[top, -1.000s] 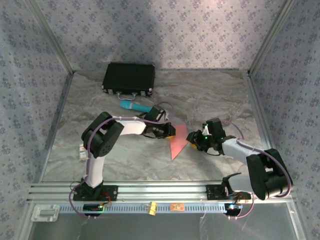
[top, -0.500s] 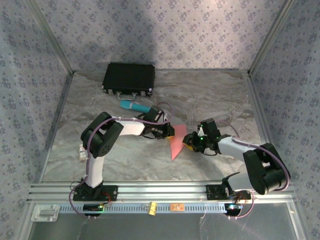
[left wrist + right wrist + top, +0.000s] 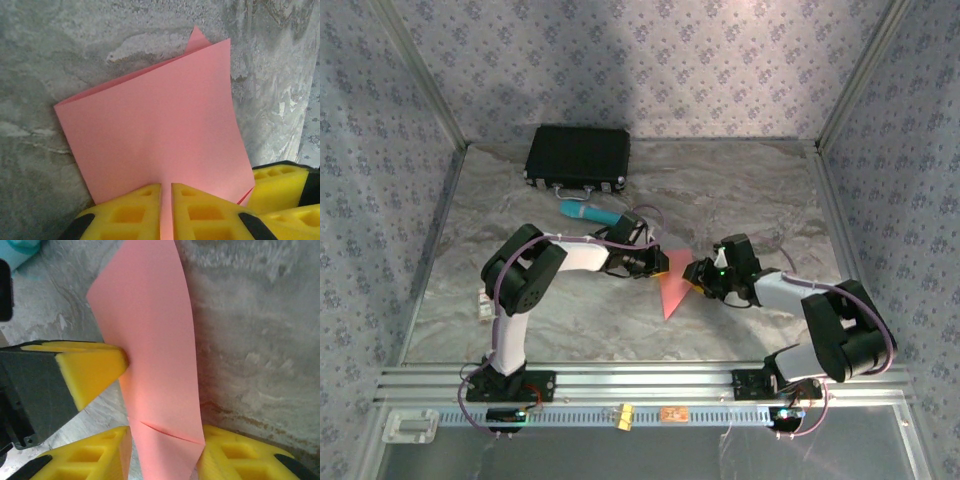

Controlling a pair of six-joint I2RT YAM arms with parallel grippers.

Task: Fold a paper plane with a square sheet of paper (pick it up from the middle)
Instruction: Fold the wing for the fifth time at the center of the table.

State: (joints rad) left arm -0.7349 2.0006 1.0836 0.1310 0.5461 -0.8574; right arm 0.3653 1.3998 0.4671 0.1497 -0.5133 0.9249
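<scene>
Square sheet of paper (image 3: 673,285), clamped by the left gripper (image 3: 166,210), seems steadied for the right gripper (image 3: 165,440), whose parted jaws straddle it.

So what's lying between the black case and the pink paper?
The teal cylinder lies between the black case and the pink paper. Just past it, the left gripper pinches the paper. The top view shows this.

We could read no text, label, brand, number or sign on anything in these views; nothing was legible.
</scene>
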